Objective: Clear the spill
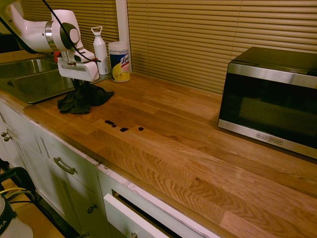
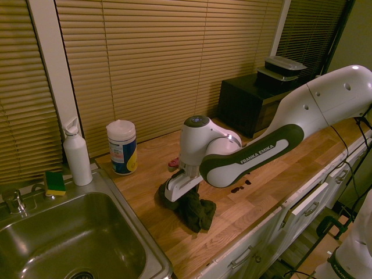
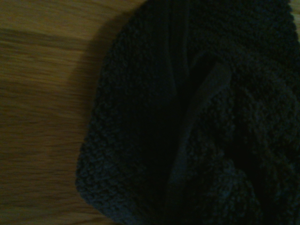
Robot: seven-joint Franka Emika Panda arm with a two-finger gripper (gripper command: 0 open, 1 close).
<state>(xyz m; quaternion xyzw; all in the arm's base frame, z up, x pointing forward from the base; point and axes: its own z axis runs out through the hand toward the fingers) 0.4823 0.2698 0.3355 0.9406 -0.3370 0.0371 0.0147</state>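
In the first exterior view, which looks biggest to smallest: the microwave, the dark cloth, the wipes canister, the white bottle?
1. Microwave, though nearest the camera.
2. Dark cloth.
3 and 4. Wipes canister and white bottle look alike; I won't rank them.

Spill (image 1: 121,126): few small glossy dark blotches in a short row
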